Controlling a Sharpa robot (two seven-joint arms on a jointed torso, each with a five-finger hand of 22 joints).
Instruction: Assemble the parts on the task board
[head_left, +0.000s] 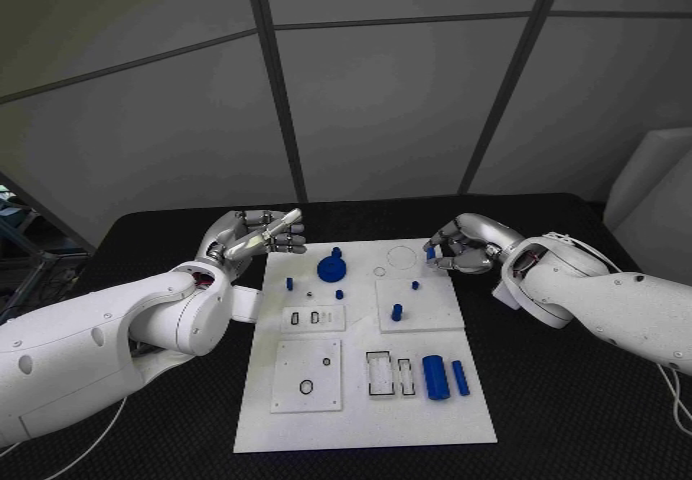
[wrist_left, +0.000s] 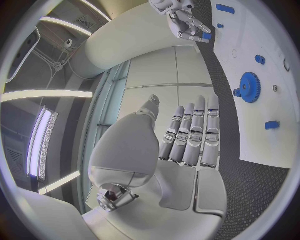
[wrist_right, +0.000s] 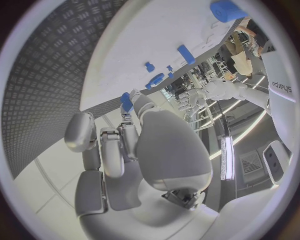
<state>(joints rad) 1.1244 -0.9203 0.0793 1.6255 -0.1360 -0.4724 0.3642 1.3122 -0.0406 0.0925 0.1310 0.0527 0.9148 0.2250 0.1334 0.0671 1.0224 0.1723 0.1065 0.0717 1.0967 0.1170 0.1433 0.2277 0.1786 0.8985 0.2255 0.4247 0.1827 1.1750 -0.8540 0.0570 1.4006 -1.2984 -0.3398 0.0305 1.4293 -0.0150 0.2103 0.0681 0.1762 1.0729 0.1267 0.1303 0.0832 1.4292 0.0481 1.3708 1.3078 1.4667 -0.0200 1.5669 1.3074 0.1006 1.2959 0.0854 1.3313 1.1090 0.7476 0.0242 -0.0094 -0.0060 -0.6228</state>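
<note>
Blue parts were mostly unassembled: a gear (head_left: 332, 267) and some pegs stood far on the board (head_left: 361, 420), two cylinders (head_left: 446, 378) lay loose near-right. The right hand (head_left: 459, 246) pinched a small blue peg (head_left: 430, 251) over the far-right corner. The left hand (head_left: 261, 235), fingers straight and together, held nothing beside the far-left edge. Much remained, I judged.

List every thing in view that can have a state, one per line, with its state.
left hand: raised beside the board's far left corner, fingers straight and together, holding nothing.
right hand: at the board's far right corner, pinching a small blue part.
blue gear: lying flat on the task board.
two blue cylinders: lying side by side near the board's right edge.
blue peg: standing upright on the right square plate.
</note>
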